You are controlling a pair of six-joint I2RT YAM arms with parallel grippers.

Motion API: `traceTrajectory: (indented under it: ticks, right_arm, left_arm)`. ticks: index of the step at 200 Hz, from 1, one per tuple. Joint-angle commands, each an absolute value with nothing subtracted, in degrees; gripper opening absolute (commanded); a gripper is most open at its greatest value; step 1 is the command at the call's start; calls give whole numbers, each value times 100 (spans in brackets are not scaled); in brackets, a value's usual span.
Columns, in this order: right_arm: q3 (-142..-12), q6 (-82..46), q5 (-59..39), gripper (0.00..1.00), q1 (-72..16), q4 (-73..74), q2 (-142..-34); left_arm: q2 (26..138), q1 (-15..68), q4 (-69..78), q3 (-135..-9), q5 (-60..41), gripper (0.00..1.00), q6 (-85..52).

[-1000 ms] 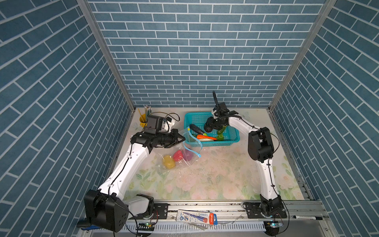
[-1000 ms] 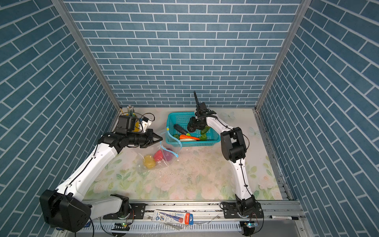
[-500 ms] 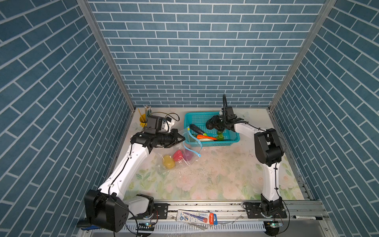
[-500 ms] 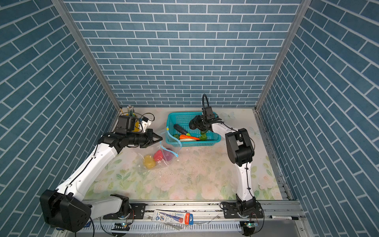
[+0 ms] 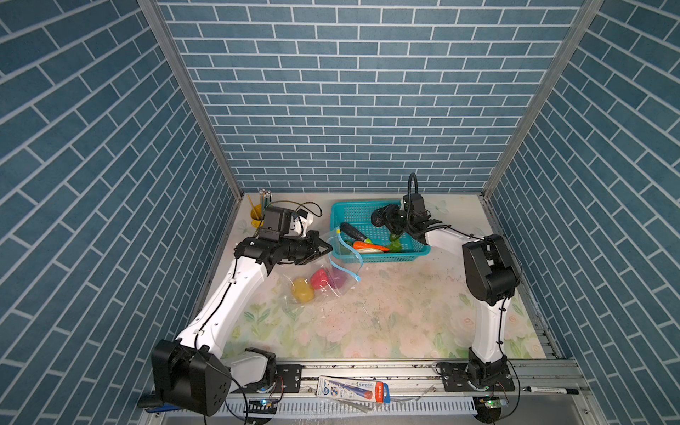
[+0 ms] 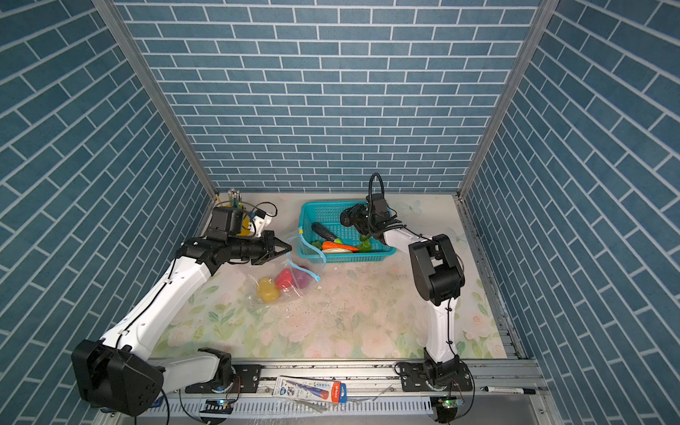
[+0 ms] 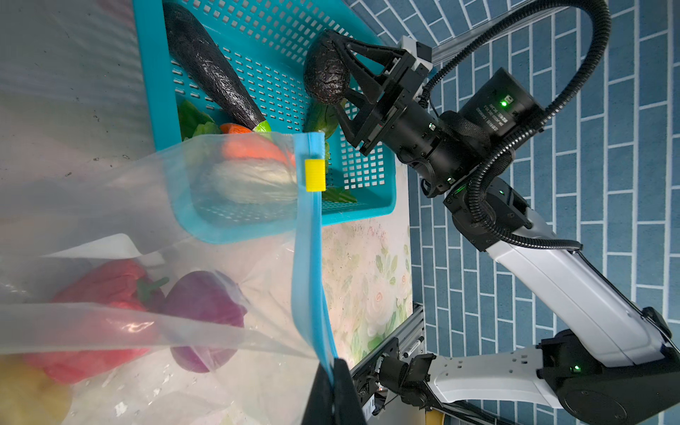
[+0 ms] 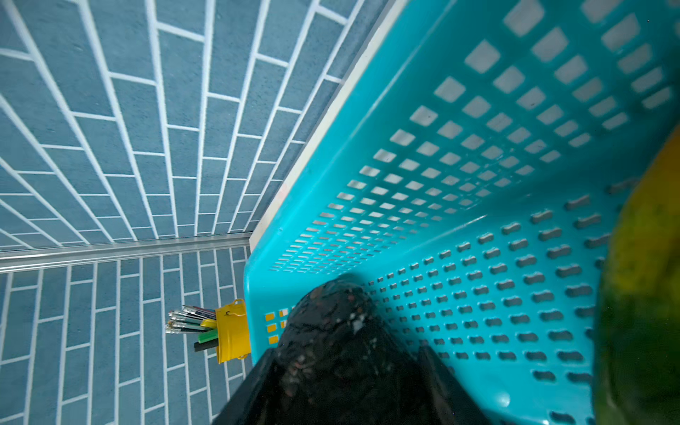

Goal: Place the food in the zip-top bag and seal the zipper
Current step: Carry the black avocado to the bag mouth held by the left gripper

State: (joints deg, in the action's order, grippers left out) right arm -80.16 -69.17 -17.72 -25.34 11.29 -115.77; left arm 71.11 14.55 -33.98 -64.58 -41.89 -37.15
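Left claw point(image 5: 328, 250) clenched on the zipper point(image 7: 310, 239), holding the mouth of the zip-top bag point(image 5: 333, 292) raised beside the basket point(image 5: 390, 255), evidently for loading. Right claw point(image 7: 331, 70), half-spread, grasps a dark food piece point(image 7: 323, 79) above the basket. Red pepper point(image 5: 319, 278), purple onion point(image 5: 337, 276), yellow potato point(image 5: 302, 290) lie bagged on the worktop point(image 5: 397, 312).

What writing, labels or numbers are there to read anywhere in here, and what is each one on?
Nothing is clear enough to quote.
Printed packet by the near edge: blue, white and red print, too small to read.
Right wrist camera: white lettering, blurred, unreadable.
Left arm: small white mark, too small to read.
Black marker: light label, too small to read.
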Motion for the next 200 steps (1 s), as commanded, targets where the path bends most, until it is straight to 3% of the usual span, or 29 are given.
traceTrajectory:
  ticks: [1, 60, 121, 200]
  right_arm:
    - [-7774, -7229, -1672, 26, -2589, 1470, -11118]
    - [-7344, -6670, -2089, 26, -2841, 892, -10297]
    - [-6807, -5669, -1910, 26, -3231, -83, -9197]
    - [-6736, -4593, -2005, 26, -3853, -368, -8822]
  left_arm:
    - [7181, 1424, -3211, -6373, -4264, 0, -3758]
    - [7322, 1424, -3055, -6390, -4255, 0, -3823]
    - [7460, 1423, -2842, -6372, -4262, 0, -3926]
    - [7600, 1424, -2663, -6363, -4323, 0, -4053]
